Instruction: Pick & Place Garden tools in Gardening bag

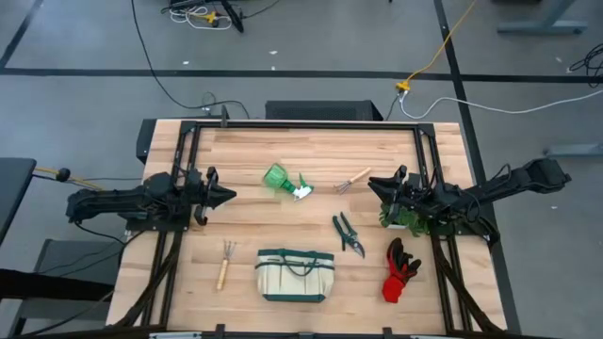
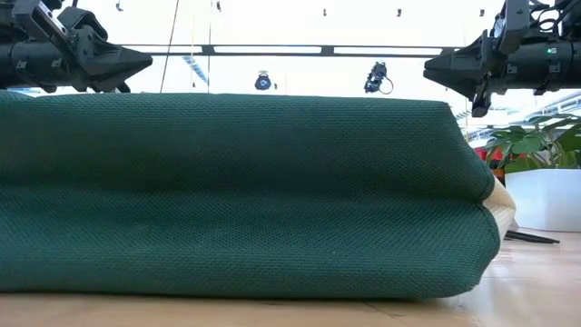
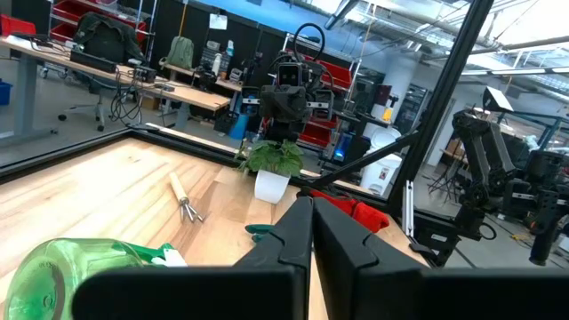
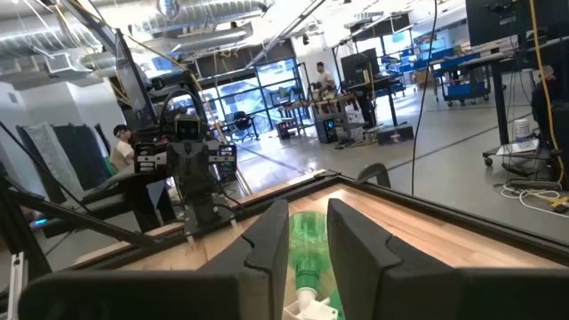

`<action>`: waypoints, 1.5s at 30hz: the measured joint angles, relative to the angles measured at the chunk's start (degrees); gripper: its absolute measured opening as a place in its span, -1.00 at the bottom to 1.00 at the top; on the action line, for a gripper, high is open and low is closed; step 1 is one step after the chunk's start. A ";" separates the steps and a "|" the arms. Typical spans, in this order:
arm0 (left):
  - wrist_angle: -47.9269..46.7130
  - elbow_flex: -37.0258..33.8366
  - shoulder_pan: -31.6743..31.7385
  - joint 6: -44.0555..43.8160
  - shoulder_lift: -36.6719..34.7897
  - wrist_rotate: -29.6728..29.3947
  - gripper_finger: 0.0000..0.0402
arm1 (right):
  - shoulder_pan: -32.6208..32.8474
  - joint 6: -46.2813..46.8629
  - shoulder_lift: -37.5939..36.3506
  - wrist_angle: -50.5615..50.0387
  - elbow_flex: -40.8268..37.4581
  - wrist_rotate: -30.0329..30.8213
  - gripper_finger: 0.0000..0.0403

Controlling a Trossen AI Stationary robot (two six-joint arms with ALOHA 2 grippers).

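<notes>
The beige gardening bag [image 1: 295, 274] with green trim stands near the table's front edge and fills the low view [image 2: 245, 195]. The green spray bottle [image 1: 283, 179] lies on its side mid-table, between both grippers. One wooden-handled rake [image 1: 353, 180] lies right of it, and the other rake [image 1: 224, 264] lies left of the bag. Dark shears [image 1: 347, 234] and red-black gloves [image 1: 399, 268] lie to the right. My left gripper [image 1: 226, 195] is shut and empty, raised above the table at the left. My right gripper [image 1: 372, 182] is slightly open and empty, raised at the right.
A leafy plant in a white pot [image 1: 405, 217] stands under the right arm, near the gloves. A black frame [image 1: 301, 125] runs around the table's edges. Bare wood lies between the bottle and the bag.
</notes>
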 joint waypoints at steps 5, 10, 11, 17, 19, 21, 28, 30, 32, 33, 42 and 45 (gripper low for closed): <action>0.00 0.01 0.00 -0.01 0.00 0.00 -0.91 | 0.00 0.00 0.00 0.00 0.00 0.00 -0.59; 0.00 0.02 0.00 0.00 0.00 0.00 -0.91 | 0.00 0.00 0.00 0.00 0.00 0.00 -0.59; 0.00 0.02 0.00 0.00 0.02 0.00 -0.91 | 0.00 0.00 0.00 0.00 0.00 -0.01 -0.59; 0.00 0.02 0.00 0.00 0.01 0.00 -0.91 | 0.00 0.00 0.00 0.00 0.00 0.00 -0.59; 0.00 0.01 0.00 -0.01 0.02 0.00 -0.91 | 0.00 0.00 0.01 0.00 0.00 -0.01 -0.59; 0.00 0.01 0.00 -0.02 0.01 0.00 -0.91 | 0.00 0.00 0.00 0.00 0.00 0.00 -0.59; 0.12 0.02 0.00 -0.01 0.00 -2.35 -0.91 | 0.01 0.00 -0.01 0.00 0.00 -0.02 -0.59; 0.18 0.02 0.00 -0.02 0.00 -3.05 -0.91 | 0.00 0.00 -0.01 0.00 -0.02 0.00 -0.59; 0.67 0.00 0.00 -0.02 0.02 -3.03 -0.91 | 0.00 0.00 -0.01 0.00 0.00 0.00 -0.59; 0.74 0.02 0.00 -0.04 0.02 -2.78 -0.91 | 0.00 0.00 0.01 0.00 -0.01 0.00 -0.59; 1.07 0.02 -0.02 -2.30 0.02 0.02 -0.91 | 0.00 0.00 0.01 0.00 0.00 -0.01 -0.59; 1.79 0.00 -0.02 -4.51 0.02 0.04 -0.91 | 0.00 0.00 0.01 0.00 -0.01 -0.01 -0.59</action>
